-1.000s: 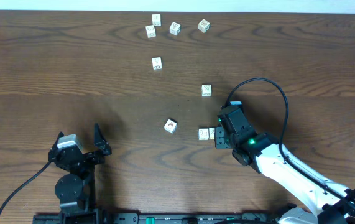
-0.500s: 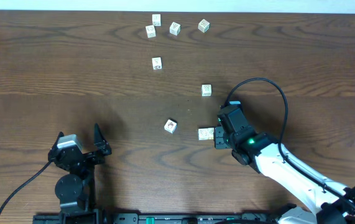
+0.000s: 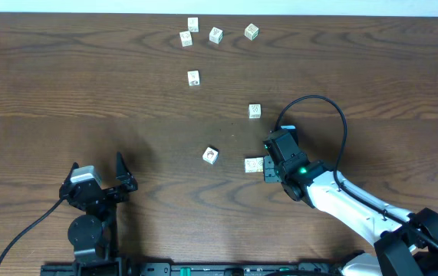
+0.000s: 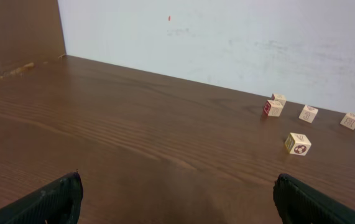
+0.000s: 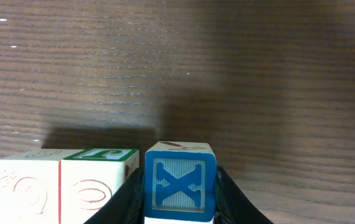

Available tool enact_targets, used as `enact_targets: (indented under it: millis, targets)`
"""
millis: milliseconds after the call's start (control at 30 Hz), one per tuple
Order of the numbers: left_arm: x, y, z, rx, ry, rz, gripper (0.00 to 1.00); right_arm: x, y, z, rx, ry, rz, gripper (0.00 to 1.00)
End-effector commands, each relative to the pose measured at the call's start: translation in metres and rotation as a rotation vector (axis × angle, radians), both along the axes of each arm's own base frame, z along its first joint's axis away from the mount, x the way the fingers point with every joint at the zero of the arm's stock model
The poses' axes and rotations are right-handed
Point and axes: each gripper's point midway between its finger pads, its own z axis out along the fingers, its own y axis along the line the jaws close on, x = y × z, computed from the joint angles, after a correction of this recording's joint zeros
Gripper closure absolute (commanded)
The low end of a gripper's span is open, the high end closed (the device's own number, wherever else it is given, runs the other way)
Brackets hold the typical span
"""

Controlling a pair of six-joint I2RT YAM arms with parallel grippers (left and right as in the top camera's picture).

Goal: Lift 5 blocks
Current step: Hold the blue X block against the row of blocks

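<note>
My right arm reaches in from the near right corner of the counter (image 3: 65, 92), stretched low and slantwise towards the middle, its black cable looping above the wrist. The right tool (image 3: 268, 164) points mostly down. Its two dark fingers (image 5: 124, 199) are clamped against the sides of the blue X block (image 5: 180, 186), whose blue X faces my wrist camera. I cannot tell whether this block rests on the wood or hangs just above it. Close to it on its left is the green-marked cube (image 5: 98, 182), and against that one sits a pale cube with faint tan loops (image 5: 27, 190), so the three make one row. From overhead only that pair of neighbours shows beside the tool, since the wrist covers the gripped block. A cube with a reddish picture (image 3: 211, 156) lies tilted, a little further left and apart from the row. My left arm is folded upright at the near left edge. The left tool (image 3: 99, 173) has its fingers spread wide with nothing between them, and it faces the far cluster of cubes (image 4: 308, 113) by the wall.
</note>
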Motion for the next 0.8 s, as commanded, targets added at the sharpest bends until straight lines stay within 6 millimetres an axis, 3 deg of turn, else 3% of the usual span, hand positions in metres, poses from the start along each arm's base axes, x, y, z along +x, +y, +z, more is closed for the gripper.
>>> enact_targets:
  millis: [0, 200, 333, 467, 767]
  targets:
    - [-0.0014, 0.0037, -0.0176, -0.006, 0.050, 0.021, 0.02, -0.0005, -0.0123, -0.0056, -0.048, 0.005, -0.027, 0.99]
    - [-0.0014, 0.0037, -0.0176, -0.006, 0.050, 0.021, 0.02, -0.0033, -0.0162, -0.0076, -0.052, 0.025, -0.034, 0.98]
    - [-0.0014, 0.0037, -0.0176, -0.006, 0.050, 0.021, 0.02, -0.0049, -0.0130, -0.0083, -0.037, 0.034, -0.025, 0.84]
    - [-0.0014, 0.0037, -0.0176, -0.006, 0.050, 0.021, 0.02, -0.0046, -0.0128, -0.0081, -0.036, 0.032, -0.024, 0.79]
    - [-0.0014, 0.0037, -0.0176, -0.006, 0.050, 0.021, 0.02, -0.0048, -0.0128, -0.0082, -0.036, 0.033, -0.025, 0.75]
